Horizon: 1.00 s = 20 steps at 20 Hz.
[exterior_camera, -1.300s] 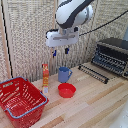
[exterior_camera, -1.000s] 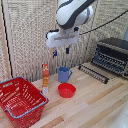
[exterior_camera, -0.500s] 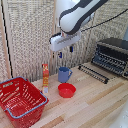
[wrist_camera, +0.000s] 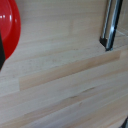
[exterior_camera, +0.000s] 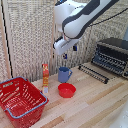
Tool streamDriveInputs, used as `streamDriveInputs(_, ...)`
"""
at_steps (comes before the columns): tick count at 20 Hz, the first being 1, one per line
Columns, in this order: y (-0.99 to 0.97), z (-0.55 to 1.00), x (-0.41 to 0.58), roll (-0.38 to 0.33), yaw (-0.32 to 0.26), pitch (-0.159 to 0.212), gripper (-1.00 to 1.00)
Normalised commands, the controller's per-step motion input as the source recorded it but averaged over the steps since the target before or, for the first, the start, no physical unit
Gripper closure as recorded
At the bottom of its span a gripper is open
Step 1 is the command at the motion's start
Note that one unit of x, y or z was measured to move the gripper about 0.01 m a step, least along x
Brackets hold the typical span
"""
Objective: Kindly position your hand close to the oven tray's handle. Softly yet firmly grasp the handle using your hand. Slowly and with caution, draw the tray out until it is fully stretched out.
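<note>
The black toaster oven (exterior_camera: 113, 54) stands at the exterior view's right on the wooden table. Its dark wire tray (exterior_camera: 95, 72) lies low in front of it, with the thin dark handle bar (exterior_camera: 90, 75) as its front rim. My gripper (exterior_camera: 66, 51) hangs in the air above the blue mug, well to the left of the tray and touching nothing. Its fingers look apart and hold nothing. In the wrist view a shiny dark metal bar (wrist_camera: 110, 25) shows over the wood; I cannot tell whether it is the handle.
A blue mug (exterior_camera: 64, 75) and a red bowl (exterior_camera: 66, 90) stand below the gripper; the bowl also shows in the wrist view (wrist_camera: 9, 30). An orange box (exterior_camera: 45, 76) and a red plastic basket (exterior_camera: 21, 100) are at the left. A slatted wall (exterior_camera: 30, 40) runs behind.
The arm has swung toward the exterior view's right and the gripper has come slightly lower, from above the mug's left side toward the oven side. Nothing on the table moved.
</note>
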Motion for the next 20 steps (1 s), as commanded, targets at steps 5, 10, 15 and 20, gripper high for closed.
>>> streamDriveInputs(5, -0.39, -0.06, -0.109, -0.317, 0.131, -0.002, -1.00)
streamDriveInputs(10, -0.60, -0.12, -0.187, -0.262, 0.082, -0.008, -1.00)
streamDriveInputs(15, -0.74, -0.26, -0.013, -0.179, 0.089, -0.021, -1.00)
streamDriveInputs(20, -0.69, -0.16, 0.013, -0.164, 0.099, -0.062, -1.00)
